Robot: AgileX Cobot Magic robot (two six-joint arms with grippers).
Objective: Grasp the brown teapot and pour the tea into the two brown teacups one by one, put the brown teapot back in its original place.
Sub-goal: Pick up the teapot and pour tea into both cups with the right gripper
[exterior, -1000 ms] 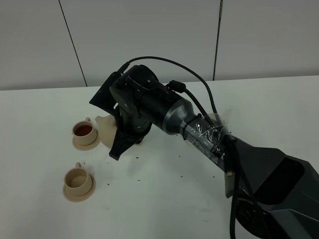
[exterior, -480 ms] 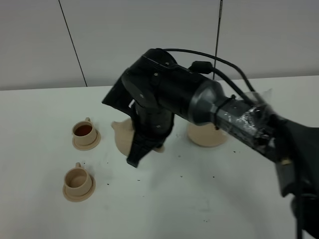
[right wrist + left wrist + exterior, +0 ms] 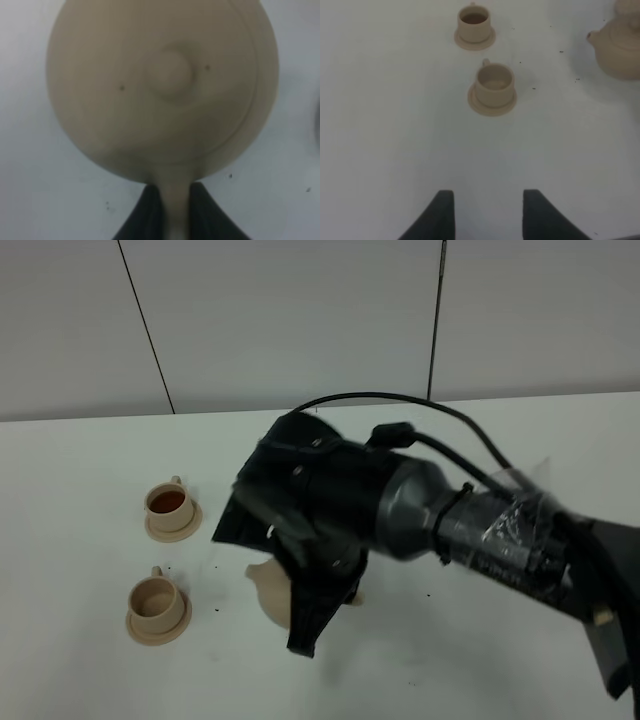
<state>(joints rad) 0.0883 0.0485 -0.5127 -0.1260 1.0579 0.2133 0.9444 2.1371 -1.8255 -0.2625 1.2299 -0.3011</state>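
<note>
Pinching the brown teapot (image 3: 160,85) by its loop handle, right gripper (image 3: 174,201) holds the pot just beyond its fingertips, apart from empty teacup (image 3: 156,598) and filled teacup (image 3: 168,502). Risk: handle may pivot between pads, spilling tea beside the cup. Left gripper (image 3: 487,210): fingers spread, empty.

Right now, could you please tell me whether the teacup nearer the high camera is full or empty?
Empty: the nearer teacup shows only its bare tan inside, whereas the farther teacup holds dark tea.
</note>
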